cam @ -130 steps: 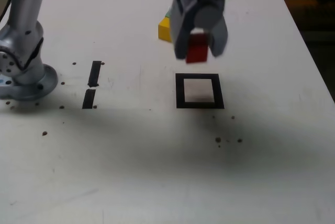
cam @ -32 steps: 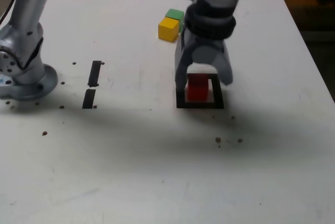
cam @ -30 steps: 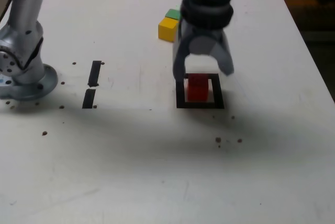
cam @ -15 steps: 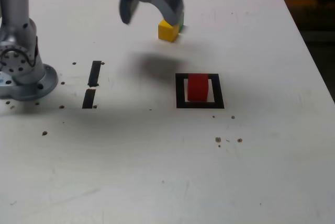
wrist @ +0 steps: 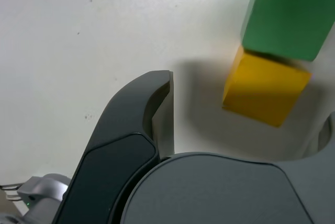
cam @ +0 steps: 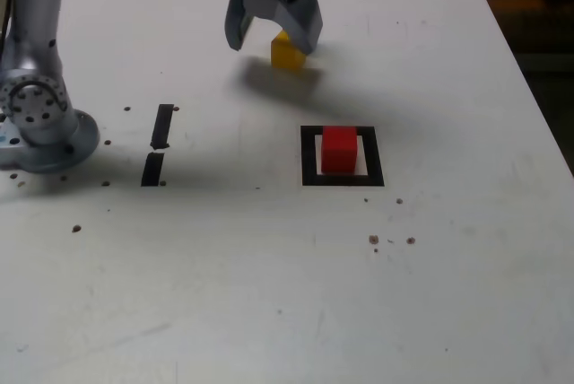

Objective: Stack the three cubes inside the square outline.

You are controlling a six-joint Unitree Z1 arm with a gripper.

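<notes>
Found by comparison with the preceding views: red cube (cam: pixel 339 150) released from the gripper (cam: pixel 273 46) and left standing inside the square outline (cam: pixel 345 181). In the exterior view, note white showing to both sides and below, with a slightly wider margin on the right. Passed as a sound, upright base for the stack; judged about one third of the way through the task.

Also noted: departure of the gripper from above the outline, up and across to the yellow cube (cam: pixel 287 55). Read as the start of a second pick, probably of yellow.

End effector: jaws spread wide, well beyond a cube's width, without hold of anything. Seen above the table (cam: pixel 224 249), pointing downward, throwing a soft shadow beside the yellow cube. In the exterior view, part of that cube lost to sight behind one finger, and green entirely so.

Per the wrist view: yellow cube lying ahead of the opening, nearer one finger than the other, and turned askew to the jaws. Green cube (wrist: pixel 288 14) at its far side, close against it; cannot confirm actual contact.

Recommended before descent: centre over yellow, turn the wrist to match its faces, and keep both fingers clear of green. Otherwise, risk pushing green aside or gripping a corner, then setting yellow crooked upon red.
</notes>
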